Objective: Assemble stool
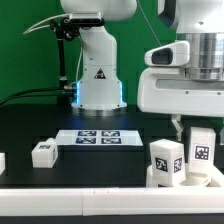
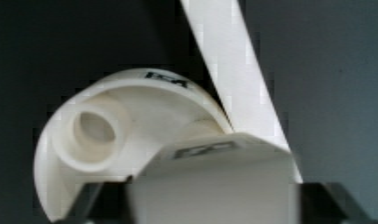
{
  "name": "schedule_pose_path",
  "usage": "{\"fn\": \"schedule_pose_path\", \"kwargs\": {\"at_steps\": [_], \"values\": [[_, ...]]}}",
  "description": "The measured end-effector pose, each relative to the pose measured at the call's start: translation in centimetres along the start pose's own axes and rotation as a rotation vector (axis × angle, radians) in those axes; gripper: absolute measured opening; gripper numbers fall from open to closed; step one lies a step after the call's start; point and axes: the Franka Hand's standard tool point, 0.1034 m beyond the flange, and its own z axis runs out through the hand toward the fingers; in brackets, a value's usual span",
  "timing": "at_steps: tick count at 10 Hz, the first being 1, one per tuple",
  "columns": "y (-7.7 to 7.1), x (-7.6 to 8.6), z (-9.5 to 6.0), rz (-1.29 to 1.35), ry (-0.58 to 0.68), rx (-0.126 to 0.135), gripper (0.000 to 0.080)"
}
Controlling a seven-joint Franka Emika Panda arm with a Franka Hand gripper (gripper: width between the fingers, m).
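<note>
In the wrist view a white leg [image 2: 212,178] with a tag on its side fills the space between my gripper's [image 2: 212,208] dark fingers [image 2: 101,203], which lie flush against its two sides. Under it sits the round white seat [image 2: 111,125], one socket facing the camera and a tag on its rim. In the exterior view the gripper [image 1: 195,130] has come down at the right onto the upright leg [image 1: 201,150], standing in the tagged seat [image 1: 166,160]. Another leg [image 1: 42,152] lies on the black table at the exterior view's left.
The marker board [image 1: 100,137] lies flat in front of the robot's base [image 1: 98,75]. A long white bar [image 2: 230,60] runs past the seat. A small white piece [image 1: 2,160] shows at the exterior view's left edge. The white front edge [image 1: 80,205] borders the table.
</note>
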Motion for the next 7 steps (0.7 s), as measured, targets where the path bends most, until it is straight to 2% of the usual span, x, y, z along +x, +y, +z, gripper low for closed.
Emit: {"fn": "schedule_pose_path", "kwargs": {"at_steps": [1,4,7], "values": [[0.0,0.0,0.0,0.037,0.0,0.0,0.0335],[0.1,0.1,0.0,0.279,-0.003,0.005,0.0335],[0.4,1.2,0.1,0.637,0.002,0.037,0.0335]]}}
